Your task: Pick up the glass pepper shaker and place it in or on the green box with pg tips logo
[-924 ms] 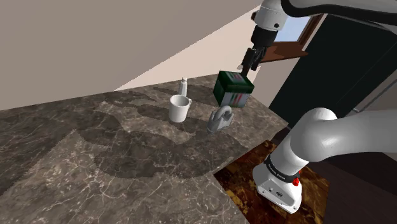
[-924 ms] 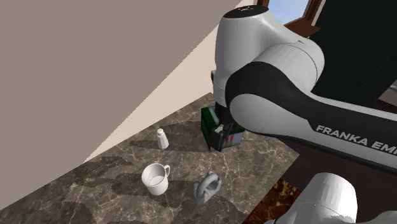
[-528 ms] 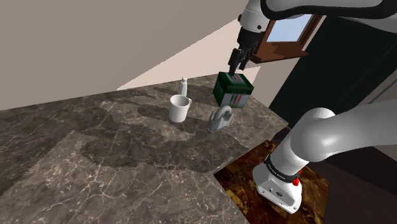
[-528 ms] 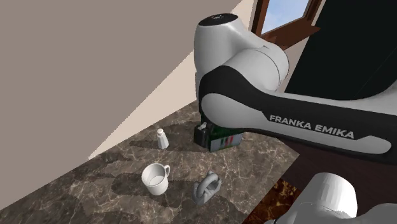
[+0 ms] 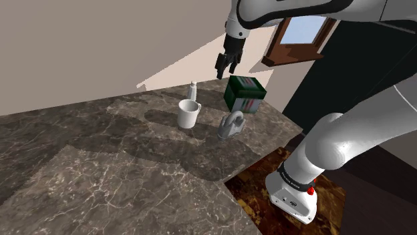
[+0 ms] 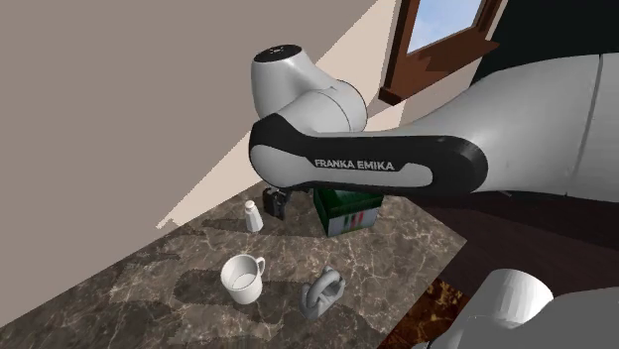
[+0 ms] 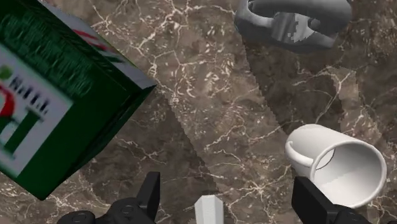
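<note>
Home kitchen: marble counter (image 5: 100,167), mug (image 5: 188,115), tea box (image 5: 244,97).

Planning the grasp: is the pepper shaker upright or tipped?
Upright: the shaker stands on its base on the counter, cap up.

The veined dark-brown marble countertop (image 5: 127,167) looks smooth and faintly glossy; near the black gripper (image 5: 222,67), the green printed box (image 5: 244,95) and white mug (image 5: 189,115) look matt.

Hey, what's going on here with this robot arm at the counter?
A white Franka arm holds its black gripper open in the air above the marbled counter, gripping nothing. The small white shaker stands upright on the counter below it, untouched, near a white mug. The green box sits close by, next to a grey object.
</note>
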